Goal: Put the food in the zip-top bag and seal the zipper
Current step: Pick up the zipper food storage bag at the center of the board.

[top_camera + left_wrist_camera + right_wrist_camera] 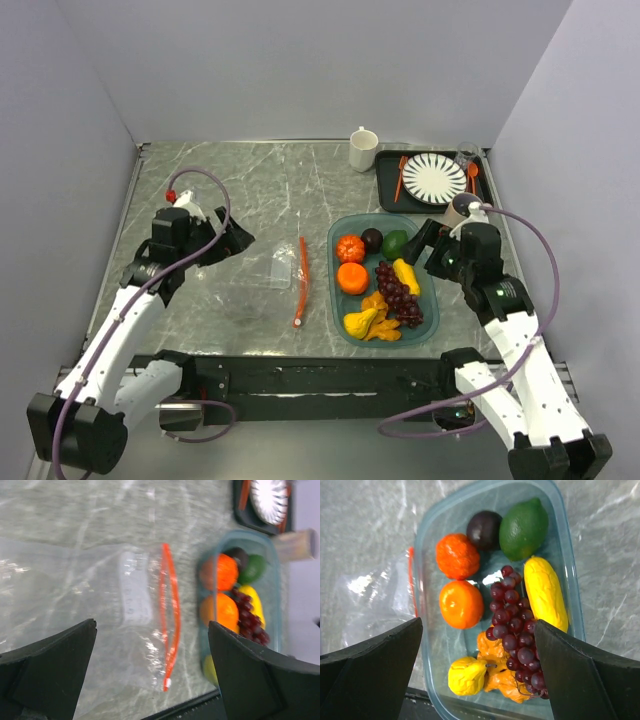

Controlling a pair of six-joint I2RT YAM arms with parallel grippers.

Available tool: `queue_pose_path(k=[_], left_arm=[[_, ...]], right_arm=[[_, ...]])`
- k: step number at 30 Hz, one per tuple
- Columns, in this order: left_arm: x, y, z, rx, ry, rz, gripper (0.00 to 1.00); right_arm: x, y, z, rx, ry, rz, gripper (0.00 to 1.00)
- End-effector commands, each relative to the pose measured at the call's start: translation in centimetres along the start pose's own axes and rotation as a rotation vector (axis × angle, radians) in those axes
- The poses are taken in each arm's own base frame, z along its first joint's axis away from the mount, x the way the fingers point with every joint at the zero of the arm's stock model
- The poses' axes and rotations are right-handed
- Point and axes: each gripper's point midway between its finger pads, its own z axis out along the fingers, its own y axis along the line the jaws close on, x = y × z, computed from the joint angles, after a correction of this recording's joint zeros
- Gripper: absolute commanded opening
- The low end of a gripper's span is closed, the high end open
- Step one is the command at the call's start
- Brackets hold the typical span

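Fruit first: the small plastic toy fruits (pixel 380 285) are all sitting in a translucent teal rectangular tray (pixel 455 645), none in the bag. There are two orange rounds (pixel 351 263) along the tray's left side. A dark plum (pixel 372 239) and a green lime-looking one (pixel 395 242) sit at the far end. A purple grape bunch (pixel 398 295) runs down the middle with a long yellow piece (pixel 406 275) on its right, and more yellow and orange bits (pixel 366 322) fill the near end.

The clear zip-top plastic bag (pixel 265 275) lies flat on the grey marble-look table (pixel 220 190), just left of the tray. Its thin orange-red zipper strip (pixel 302 280) runs along the edge facing the tray. In the left wrist view the two sides of the strip look slightly parted and meet at the near end.

The left gripper (pixel 235 240) hangs over the bag's far-left side with its fingers spread wide and nothing in them. The right gripper (pixel 428 245) hangs at the tray's far-right corner, also spread wide and holding nothing.

Further back on the right, a black tray (pixel 385 195) holds a black-and-white striped plate (pixel 434 178), an orange fork (pixel 401 178) and an orange spoon (pixel 472 178). A white mug (pixel 363 149) stands just left of it.
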Motion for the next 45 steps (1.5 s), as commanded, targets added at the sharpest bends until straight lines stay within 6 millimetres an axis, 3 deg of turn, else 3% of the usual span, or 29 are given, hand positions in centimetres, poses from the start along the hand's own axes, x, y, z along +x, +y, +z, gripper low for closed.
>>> queue_pose_path(k=[1, 2, 3, 6, 10, 15, 18, 30, 36, 45], left_arm=[[0.8, -3.7, -0.7, 0.229, 0.018, 0.008, 0.99], [2.3, -4.5, -0.8, 0.305, 0.083, 0.005, 0.99], [2.4, -5.2, -0.7, 0.350, 0.093, 0.010, 0.99], [4.7, -5.0, 0.2, 0.389, 0.210, -0.039, 0.99], [4.3, -4.9, 0.6, 0.352, 0.204, -0.019, 0.99], [2.3, -4.0, 0.8, 0.138, 0.057, 0.048, 0.99], [2.6, -3.4, 1.2, 0.041, 0.039, 0.078, 0.99], [10.1, -3.9, 5.1, -0.092, 0.211, 0.172, 0.99], [12.0, -5.6, 7.0, -0.099, 0.259, 0.216, 0.99], [14.6, -7.0, 9.5, -0.144, 0.323, 0.273, 0.86]], right_arm=[[0.4, 0.5, 0.6, -0.039, 0.024, -0.021, 1.00], [0.5, 0.5, 0.7, -0.038, 0.025, -0.021, 1.00], [0.5, 0.4, 0.7, -0.037, 0.024, -0.019, 1.00], [0.6, 0.6, 0.8, -0.045, 0.034, -0.031, 1.00], [0.7, 0.2, 0.7, -0.025, 0.050, -0.045, 1.00], [0.9, -0.1, 0.7, -0.015, 0.051, -0.055, 1.00], [0.9, -0.2, 0.9, -0.010, 0.051, -0.059, 1.00], [-0.4, 0.5, 0.5, -0.015, 0.037, -0.075, 1.00], [-0.3, 0.5, 1.0, -0.010, 0.048, -0.078, 1.00], [-0.4, 0.1, 1.3, 0.012, 0.056, -0.093, 1.00]])
